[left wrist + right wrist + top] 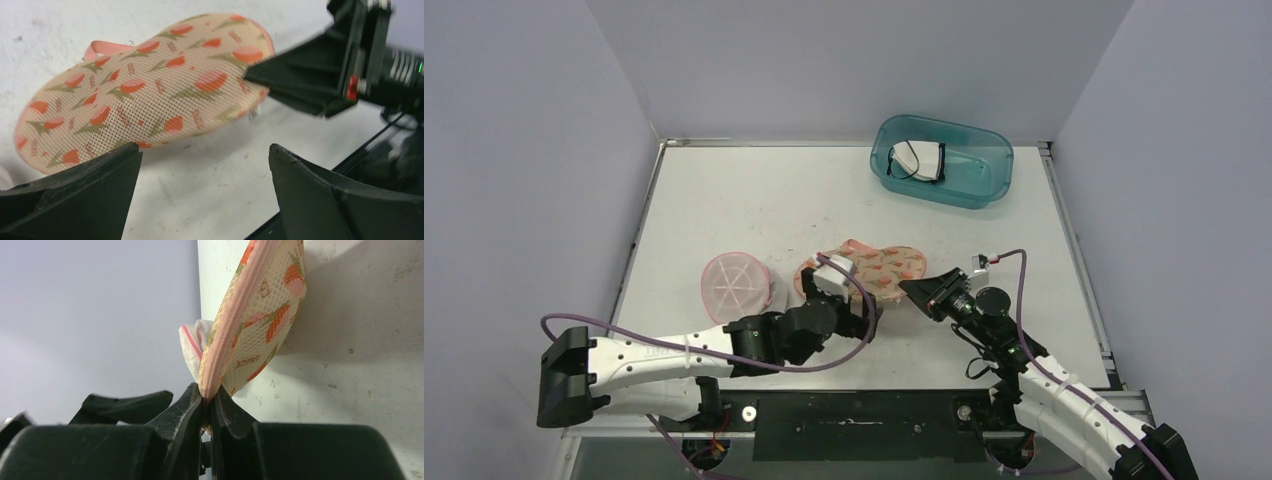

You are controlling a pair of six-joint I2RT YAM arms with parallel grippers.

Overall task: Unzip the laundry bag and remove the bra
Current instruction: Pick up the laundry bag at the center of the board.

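1 end of laundry bag (140, 85) clenched in R hand (207, 397); L hand (203, 150) released, nearby.

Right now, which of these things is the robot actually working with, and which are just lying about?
In the job:
- tulip-print laundry bag
- right claw, pinched shut on the bag's zipper edge
- left claw, open close to the bag

Lying about:
- pink round mesh piece
- teal tub
- white item with black trim, inside the tub
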